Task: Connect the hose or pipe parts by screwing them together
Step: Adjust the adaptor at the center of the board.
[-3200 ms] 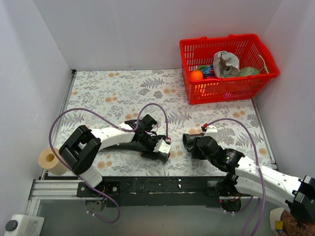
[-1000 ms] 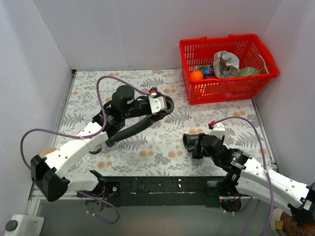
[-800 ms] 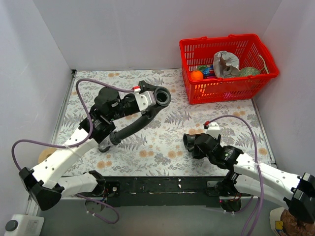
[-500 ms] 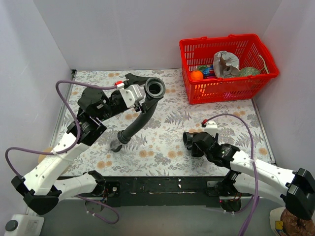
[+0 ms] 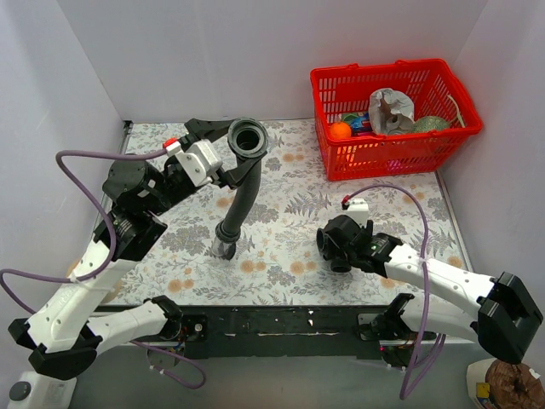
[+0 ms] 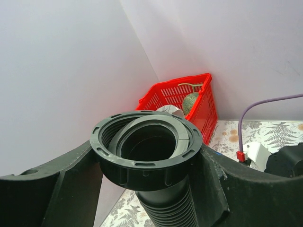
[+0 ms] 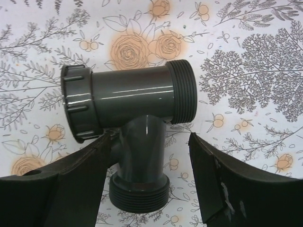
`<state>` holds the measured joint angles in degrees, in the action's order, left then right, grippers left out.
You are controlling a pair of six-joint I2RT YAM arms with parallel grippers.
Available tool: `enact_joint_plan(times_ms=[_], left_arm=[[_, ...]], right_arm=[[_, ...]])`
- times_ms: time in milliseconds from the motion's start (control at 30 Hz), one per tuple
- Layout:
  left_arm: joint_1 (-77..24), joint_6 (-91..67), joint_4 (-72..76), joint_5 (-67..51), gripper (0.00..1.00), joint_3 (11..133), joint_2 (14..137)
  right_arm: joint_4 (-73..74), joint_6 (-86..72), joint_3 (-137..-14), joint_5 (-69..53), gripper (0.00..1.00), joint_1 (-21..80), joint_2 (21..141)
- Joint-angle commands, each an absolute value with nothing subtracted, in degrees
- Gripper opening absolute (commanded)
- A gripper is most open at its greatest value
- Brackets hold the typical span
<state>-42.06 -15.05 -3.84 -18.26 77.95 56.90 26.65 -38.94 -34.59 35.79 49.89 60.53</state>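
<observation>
3 plain white walls (image 5: 213, 51) enclose a table (image 5: 298, 179) with a floral cover; a red basket (image 5: 375, 162) upper right, a black rail (image 5: 281, 322) along the bottom.

L fingers (image 5: 209, 127) grip hose (image 5: 237, 200).

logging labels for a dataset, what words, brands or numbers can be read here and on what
No text is legible in any view.
hose: collar bears plain ribs, no lettering.
T-fitting: no marks.
packets in red basket: print too small to read.
yellow label, bottom right corner: too small to read.
</observation>
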Motion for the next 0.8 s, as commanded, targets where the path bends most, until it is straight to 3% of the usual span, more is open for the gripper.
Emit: enact_joint_plan(times_ms=[0,200,433,767], left_arm=[[-42.01,-14.33,-4.22,-16.26,0.18,79.19,53.97],[-42.01,-15.11,-4.57,-15.21,0.19,80.85,53.17],[-42.01,-14.85,-4.75,-13.98,0.2,81.3,51.6],[-42.01,-13.98,-5.54,-13.62,0.21,80.42,50.1]], right_arm=[[27.52,-39.82,-37.18,38.41,0.75,47.65,60.74],[25.57,-36.47,-38.41,34.81,0.73,44.74,62.48],[28.03,-38.06,-35.69,33.14,0.54,44.03,58.89],[35.31,-42.62,-31.64,29.27,0.45,42.01,54.15]])
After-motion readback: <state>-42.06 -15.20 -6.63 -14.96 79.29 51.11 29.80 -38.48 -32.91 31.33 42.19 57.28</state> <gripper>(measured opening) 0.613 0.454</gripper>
